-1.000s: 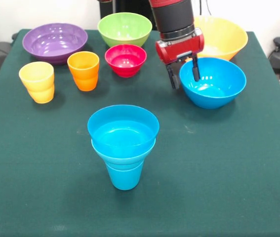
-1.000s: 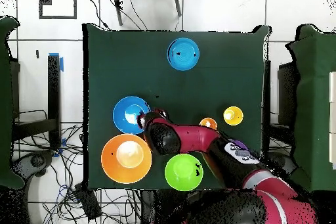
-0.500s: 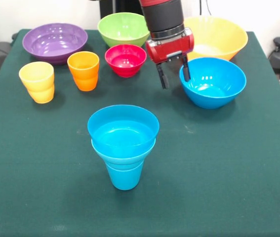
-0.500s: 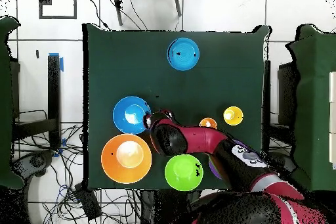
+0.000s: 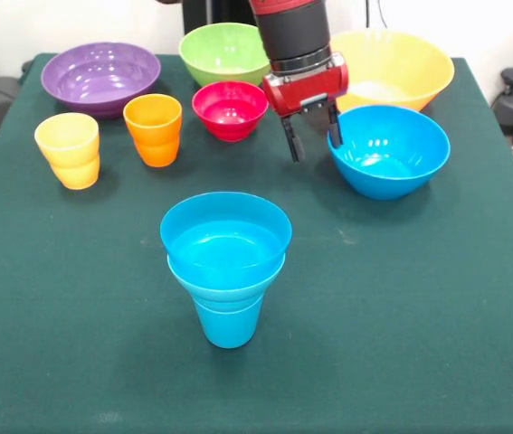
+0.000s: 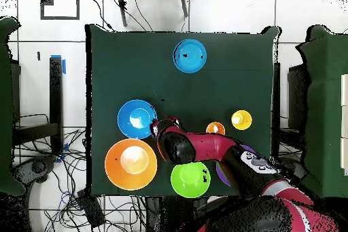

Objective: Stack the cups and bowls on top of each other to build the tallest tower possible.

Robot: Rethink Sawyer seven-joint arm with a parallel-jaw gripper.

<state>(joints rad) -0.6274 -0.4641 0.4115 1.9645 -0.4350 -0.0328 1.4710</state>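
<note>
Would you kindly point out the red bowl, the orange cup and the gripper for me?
red bowl [image 5: 230,108]: front view, on its inner floor.
orange cup [image 5: 154,130]: front view, on its outer wall.
gripper [image 5: 311,136]: front view, midway between its open fingertips.

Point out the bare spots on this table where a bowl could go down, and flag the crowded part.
Front view: bare cloth lies on both sides of the tower and in front of it. A band between the tower and the yellow cup and orange cup is open too. Crowded: the far row, where the gripper hangs between the red bowl and blue bowl.
</note>
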